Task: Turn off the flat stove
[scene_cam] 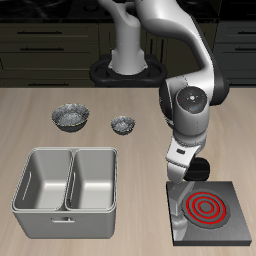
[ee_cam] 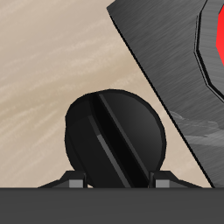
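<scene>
Light wood-grain table (scene_cam: 60, 225), carrying five items. The flat stove (scene_cam: 222, 232), a dark grey slab with red glowing rings, lies by the front edge. A twin-basin metal tray (scene_cam: 66, 180) lies well apart from it, also near the front. Farther back stand two small dark bowls (scene_cam: 70, 117) (scene_cam: 123, 125), near each other.

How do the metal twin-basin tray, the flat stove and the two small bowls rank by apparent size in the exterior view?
1. Twin-basin tray
2. Flat stove, partly hidden by the arm
3. Larger bowl
4. Smaller bowl
</scene>
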Available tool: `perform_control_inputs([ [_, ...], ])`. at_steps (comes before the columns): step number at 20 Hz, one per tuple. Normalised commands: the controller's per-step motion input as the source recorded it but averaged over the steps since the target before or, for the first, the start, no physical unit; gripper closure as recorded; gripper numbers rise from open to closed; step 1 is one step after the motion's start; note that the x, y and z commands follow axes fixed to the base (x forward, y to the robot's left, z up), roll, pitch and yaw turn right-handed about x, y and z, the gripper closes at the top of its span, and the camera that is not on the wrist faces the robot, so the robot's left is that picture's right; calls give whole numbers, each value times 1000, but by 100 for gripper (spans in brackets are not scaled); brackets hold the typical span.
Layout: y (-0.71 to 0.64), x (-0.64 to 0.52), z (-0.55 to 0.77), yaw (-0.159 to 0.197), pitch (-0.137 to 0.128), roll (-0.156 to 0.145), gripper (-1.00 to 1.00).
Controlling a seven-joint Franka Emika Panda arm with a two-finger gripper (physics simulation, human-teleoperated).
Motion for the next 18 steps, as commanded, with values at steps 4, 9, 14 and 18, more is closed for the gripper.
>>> perform_control_inputs([
  [4,-2,3,57,-23,-9,6,100],
  [9,-6,26,70,-53,2,1,100],
  [14,-26,79,271,-153,-33,-1,100],
  [18,-14,103,271,-155,-26,-24,100],
])
